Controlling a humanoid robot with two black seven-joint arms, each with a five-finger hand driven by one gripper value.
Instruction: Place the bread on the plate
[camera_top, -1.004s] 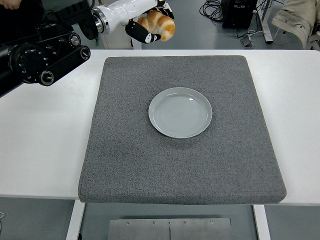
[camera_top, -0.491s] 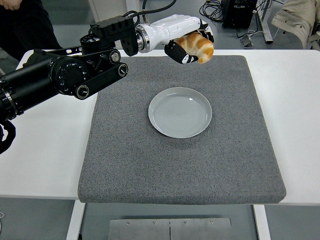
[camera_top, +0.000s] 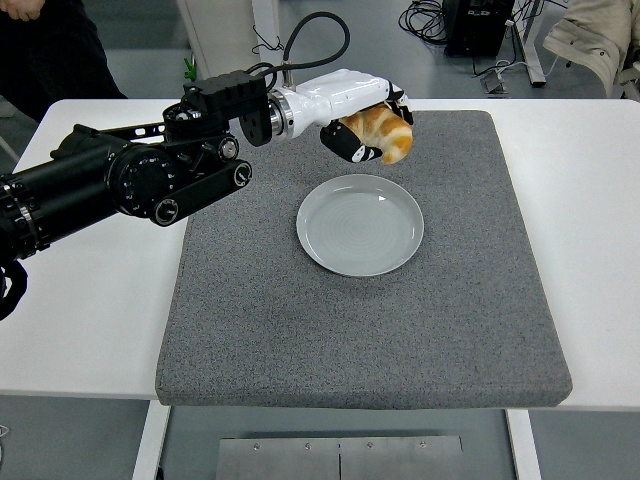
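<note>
In the head view, your left hand (camera_top: 368, 128) reaches in from the left edge on its black arm, with a white forearm section leading to the wrist. Its fingers (camera_top: 345, 146) are curled around the bread (camera_top: 382, 134), a golden-brown croissant-like piece, gripping it from the left side. The bread hangs in the air above the far part of the grey mat (camera_top: 280, 310), just beyond the far rim of the plate (camera_top: 360, 224) and not touching it. The plate, pale grey and round, lies flat near the middle of the mat, which covers most of the white table (camera_top: 90, 300). At the top left you can see a person (camera_top: 50, 45) in dark clothes standing behind the table.
</note>
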